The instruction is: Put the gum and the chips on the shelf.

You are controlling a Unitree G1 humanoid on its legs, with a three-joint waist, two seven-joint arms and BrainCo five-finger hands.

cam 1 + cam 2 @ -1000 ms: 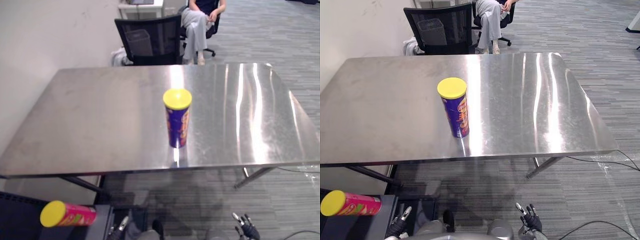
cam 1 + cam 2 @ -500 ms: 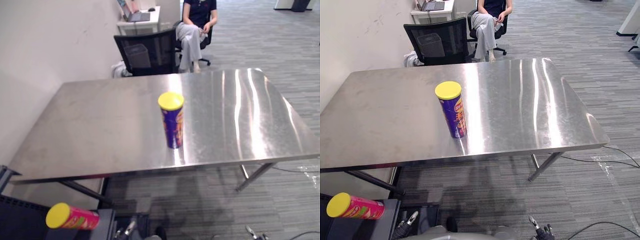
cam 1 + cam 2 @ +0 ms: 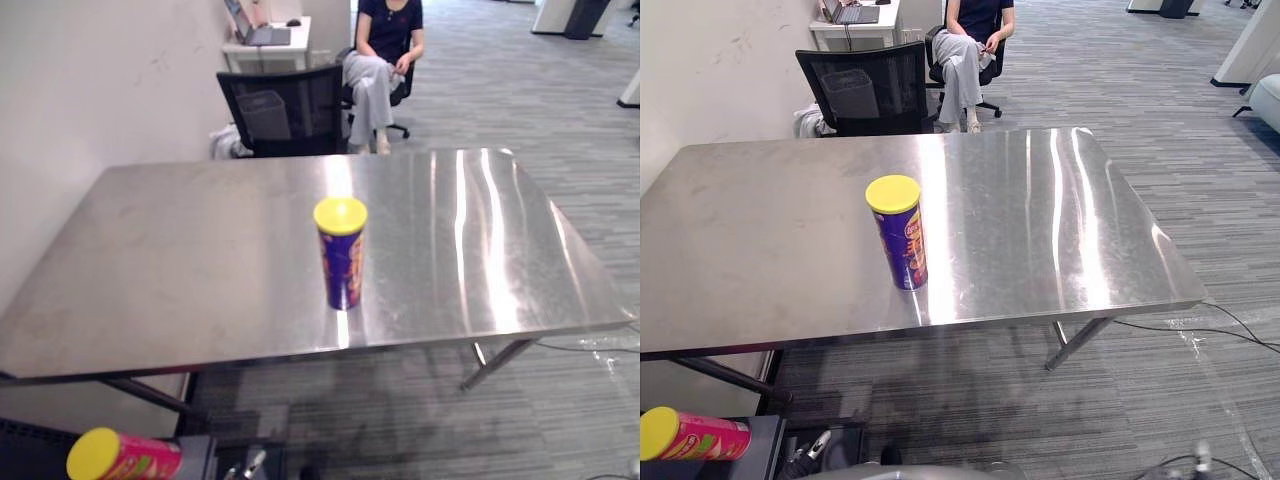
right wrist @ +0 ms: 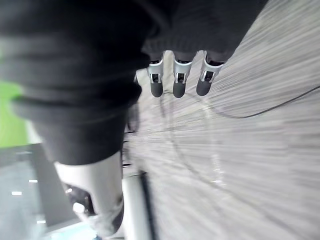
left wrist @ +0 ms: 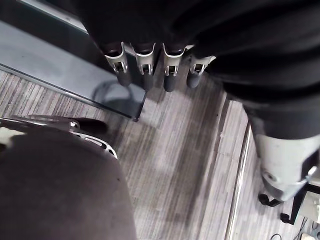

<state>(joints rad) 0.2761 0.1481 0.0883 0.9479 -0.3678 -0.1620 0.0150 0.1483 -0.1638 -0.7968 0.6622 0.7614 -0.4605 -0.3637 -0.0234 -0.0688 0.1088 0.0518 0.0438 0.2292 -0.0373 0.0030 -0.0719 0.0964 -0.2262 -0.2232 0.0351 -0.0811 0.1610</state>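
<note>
A purple chips can (image 3: pixel 340 255) with a yellow lid stands upright near the front edge of the steel table (image 3: pixel 180 260). A pink can (image 3: pixel 695 436) with a yellow lid lies on its side on the dark shelf (image 3: pixel 765 445) low at my left. My left hand (image 5: pixel 145 65) hangs beside that shelf over the carpet, fingers straight and holding nothing; its fingertips (image 3: pixel 812 448) show at the bottom edge of the right eye view. My right hand (image 4: pixel 180 80) hangs over the carpet with straight fingers and nothing in it. Both hands are well below the table.
A black mesh chair (image 3: pixel 285 100) stands behind the table. A person (image 3: pixel 378 55) sits on another chair beyond it, by a white desk (image 3: pixel 265 40) with a laptop. A pale wall runs along the left. Grey carpet stretches to the right.
The camera has tipped up and shifted, so the table sits lower in the picture. My right hand has slipped past the bottom edge of the eye views. The cans have not moved.
</note>
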